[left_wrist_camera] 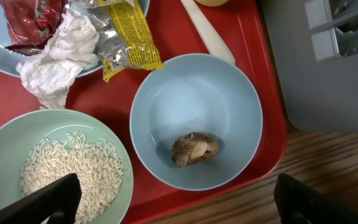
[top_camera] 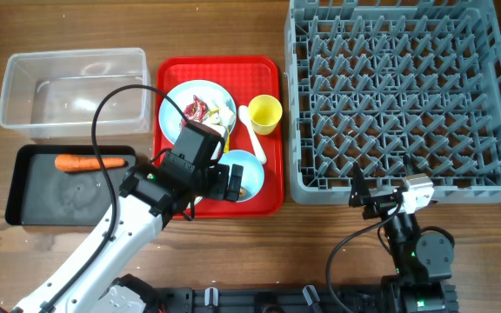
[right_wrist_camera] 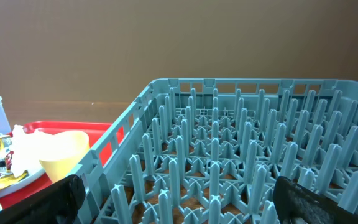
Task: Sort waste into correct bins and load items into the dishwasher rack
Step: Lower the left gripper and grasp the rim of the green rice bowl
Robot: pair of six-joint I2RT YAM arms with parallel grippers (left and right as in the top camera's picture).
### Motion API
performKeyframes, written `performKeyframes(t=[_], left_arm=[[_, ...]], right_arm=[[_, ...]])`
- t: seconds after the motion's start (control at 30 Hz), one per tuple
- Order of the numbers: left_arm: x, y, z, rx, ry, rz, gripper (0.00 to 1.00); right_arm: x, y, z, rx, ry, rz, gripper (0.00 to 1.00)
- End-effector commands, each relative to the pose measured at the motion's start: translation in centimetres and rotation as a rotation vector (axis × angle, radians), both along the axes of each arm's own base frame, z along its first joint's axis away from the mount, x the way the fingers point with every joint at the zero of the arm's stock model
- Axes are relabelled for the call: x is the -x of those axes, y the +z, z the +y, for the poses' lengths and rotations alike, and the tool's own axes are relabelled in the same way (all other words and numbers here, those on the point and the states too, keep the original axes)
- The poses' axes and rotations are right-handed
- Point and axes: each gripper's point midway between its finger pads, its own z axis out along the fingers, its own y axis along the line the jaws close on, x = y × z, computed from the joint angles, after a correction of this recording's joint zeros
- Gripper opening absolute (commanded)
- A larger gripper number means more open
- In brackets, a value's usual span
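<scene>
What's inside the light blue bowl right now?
One small brown lump lies near the bottom of the light blue bowl; the rest of its inside is bare. Whatever sits under the lump is covered.

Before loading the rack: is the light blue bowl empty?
Not empty. A small brown lump sits at the bottom of the light blue bowl.

The overhead camera looked straight down from well above the table [top_camera: 233, 26], with the rack [top_camera: 398, 87] at right and the red tray [top_camera: 272, 187] mid-frame. The left wrist camera hung close over that tray, facing steeply down at the blue bowl [left_wrist_camera: 197, 93] and green bowl [left_wrist_camera: 5, 143]. The right wrist camera sat low, looking level across the rack toward a brown backdrop [right_wrist_camera: 166, 37]; the tray and cup [right_wrist_camera: 67, 152] at its left also showed from overhead.
</scene>
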Motion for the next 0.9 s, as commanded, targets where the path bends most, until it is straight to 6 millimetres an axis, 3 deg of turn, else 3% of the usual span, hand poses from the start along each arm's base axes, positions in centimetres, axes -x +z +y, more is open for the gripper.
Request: performKeyframes(t=[0.0, 0.07, 0.1, 0.13, 0.17, 0.2, 0.23, 0.27, 0.37, 0.4, 0.43, 0.47, 0.5, 0.53, 0.6, 0.63, 0.7, 0.77, 0.8, 0.83, 0.87], left_arm=[[-0.31, 0.81, -0.30, 0.013, -0.009, -0.026, 1.00], [-0.44, 0.89, -0.37, 0.016, -0.009, -0.032, 1.00], [-0.44, 0.90, -0.38, 0.017, -0.009, -0.032, 0.68], [-0.45, 0.90, -0.37, 0.016, -0.009, -0.032, 0.08], [-0.44, 0.90, -0.38, 0.017, -0.009, -0.032, 0.04], [-0.47, 0.91, -0.39, 0.017, -0.009, -0.033, 0.09], [-0.51, 0.94, -0.42, 0.019, -0.009, -0.035, 0.33], [-0.51, 0.94, -0.42, 0.019, -0.009, -0.035, 0.30], [-0.52, 0.94, -0.41, 0.018, -0.009, -0.036, 0.04], [-0.52, 0.95, -0.42, 0.019, -0.009, -0.036, 0.04], [-0.53, 0.95, -0.42, 0.019, -0.009, -0.036, 0.14], [-0.54, 0.96, -0.43, 0.019, -0.009, -0.036, 0.48], [-0.53, 0.95, -0.43, 0.019, -0.009, -0.036, 0.34], [-0.51, 0.94, -0.42, 0.019, -0.009, -0.035, 0.04], [-0.52, 0.95, -0.42, 0.019, -0.009, -0.036, 0.04], [-0.53, 0.95, -0.42, 0.019, -0.009, -0.036, 0.25], [-0.50, 0.94, -0.41, 0.018, -0.009, -0.035, 0.04], [-0.51, 0.94, -0.42, 0.019, -0.009, -0.035, 0.24], [-0.50, 0.94, -0.41, 0.018, -0.009, -0.035, 0.12], [-0.50, 0.94, -0.41, 0.018, -0.009, -0.035, 0.09], [-0.51, 0.94, -0.42, 0.019, -0.008, -0.035, 0.34]], right_arm=[[-0.01, 0.10, -0.15, -0.014, -0.007, -0.003, 1.00], [-0.01, 0.10, -0.15, -0.014, -0.007, -0.003, 1.00], [-0.01, 0.10, -0.15, -0.014, -0.007, -0.003, 1.00], [-0.01, 0.10, -0.15, -0.014, -0.007, -0.003, 1.00], [-0.01, 0.10, -0.15, -0.014, -0.007, -0.003, 1.00], [-0.01, 0.10, -0.15, -0.015, -0.007, -0.003, 1.00], [-0.01, 0.10, -0.15, -0.014, -0.007, -0.003, 1.00], [-0.01, 0.10, -0.15, -0.014, -0.007, -0.003, 1.00], [-0.01, 0.10, -0.15, -0.014, -0.007, -0.003, 1.00], [-0.01, 0.10, -0.15, -0.014, -0.007, -0.003, 1.00], [-0.01, 0.10, -0.15, -0.014, -0.007, -0.003, 1.00], [-0.01, 0.10, -0.15, -0.014, -0.007, -0.003, 1.00], [-0.01, 0.10, -0.15, -0.014, -0.007, -0.003, 1.00], [-0.01, 0.10, -0.15, -0.015, -0.007, -0.003, 1.00], [-0.01, 0.10, -0.15, -0.014, -0.007, -0.003, 1.00], [-0.01, 0.10, -0.15, -0.014, -0.007, -0.003, 1.00], [-0.01, 0.10, -0.15, -0.014, -0.007, -0.003, 1.00], [-0.01, 0.10, -0.15, -0.014, -0.007, -0.003, 1.00], [-0.01, 0.10, -0.15, -0.014, -0.007, -0.003, 1.00], [-0.01, 0.10, -0.15, -0.014, -0.007, -0.003, 1.00], [-0.01, 0.10, -0.15, -0.014, -0.007, -0.003, 1.00]])
